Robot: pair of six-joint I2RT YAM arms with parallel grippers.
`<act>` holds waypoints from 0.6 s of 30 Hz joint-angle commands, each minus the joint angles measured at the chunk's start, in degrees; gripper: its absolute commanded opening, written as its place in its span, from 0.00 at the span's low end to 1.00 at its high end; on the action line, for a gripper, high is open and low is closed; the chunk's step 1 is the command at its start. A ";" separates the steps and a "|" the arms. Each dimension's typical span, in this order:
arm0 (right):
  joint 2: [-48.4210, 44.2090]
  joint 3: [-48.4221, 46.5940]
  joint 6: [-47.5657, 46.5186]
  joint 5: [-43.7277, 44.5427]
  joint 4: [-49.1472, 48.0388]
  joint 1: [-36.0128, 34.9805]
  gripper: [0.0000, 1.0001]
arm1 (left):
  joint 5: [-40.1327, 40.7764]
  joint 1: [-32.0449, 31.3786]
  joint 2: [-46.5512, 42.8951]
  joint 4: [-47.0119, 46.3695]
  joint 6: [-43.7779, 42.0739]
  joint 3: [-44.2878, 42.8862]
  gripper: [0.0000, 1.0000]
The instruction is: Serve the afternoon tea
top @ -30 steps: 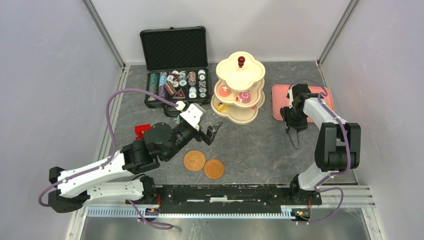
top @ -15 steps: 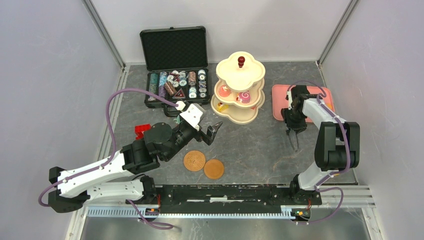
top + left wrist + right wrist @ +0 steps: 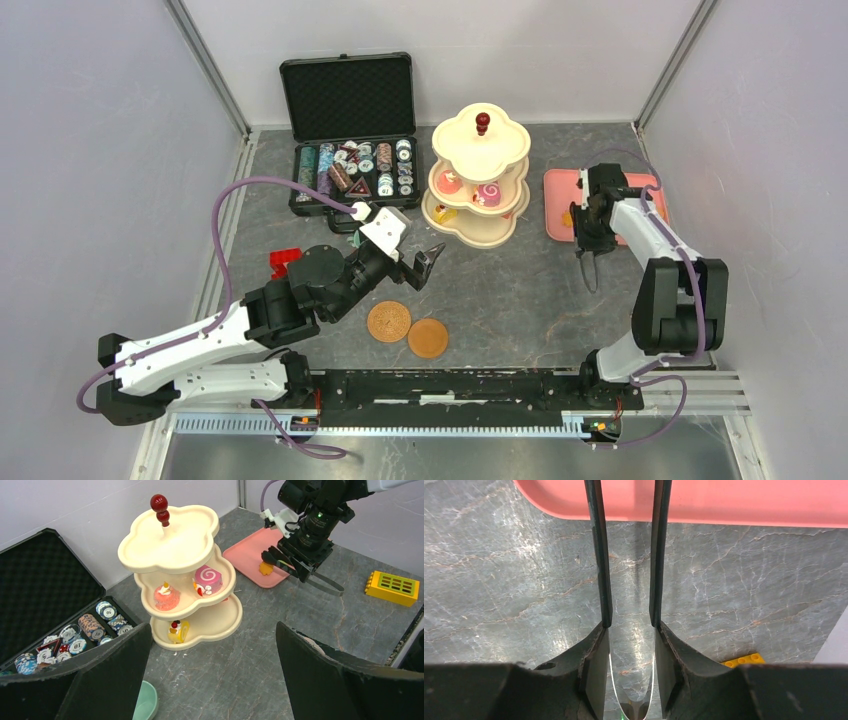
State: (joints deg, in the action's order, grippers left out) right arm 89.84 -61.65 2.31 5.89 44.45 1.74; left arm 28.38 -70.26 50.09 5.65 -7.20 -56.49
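The cream three-tier stand (image 3: 480, 175) with its red knob (image 3: 159, 504) holds a pink swirl pastry (image 3: 207, 577), a pink cake (image 3: 166, 595) and a yellow roll (image 3: 177, 630). Two brown saucers (image 3: 389, 321) (image 3: 428, 338) lie at the front centre. My left gripper (image 3: 420, 262) hangs open and empty beyond them, facing the stand. A teal cup (image 3: 147, 702) peeks out by its left finger. My right gripper (image 3: 588, 255) is shut on metal tongs (image 3: 599, 555) beside the pink tray (image 3: 560, 190), where an orange pastry (image 3: 265, 569) lies. The tong tips run out of the right wrist view.
An open black case of poker chips (image 3: 350, 150) stands at the back left. A red toy (image 3: 285, 260) lies beside the left arm. A yellow brick (image 3: 392, 585) sits right of the right gripper. Grey walls close in on both sides.
My right gripper has squeezed further in on the tongs and shifted slightly back and to the right, toward the pink tray. The left arm has not moved.
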 commanded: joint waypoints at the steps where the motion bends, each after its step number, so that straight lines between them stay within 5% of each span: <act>1: -3.72 -2.24 0.86 -0.89 -2.26 0.62 0.12 | 0.79 -0.36 -0.60 -2.40 1.13 -0.11 1.00; 7: -5.47 -1.53 0.19 -1.74 -2.36 1.34 0.12 | 1.44 -0.38 -0.84 -2.51 0.92 -0.11 1.00; 18: -1.52 -1.99 -3.54 -2.29 -1.71 1.34 0.44 | 1.06 -0.33 -1.31 -2.49 1.26 -0.02 1.00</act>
State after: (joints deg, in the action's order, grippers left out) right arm 87.29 -61.69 0.95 3.49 43.79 3.01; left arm 28.56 -70.26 49.50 5.65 -7.20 -56.49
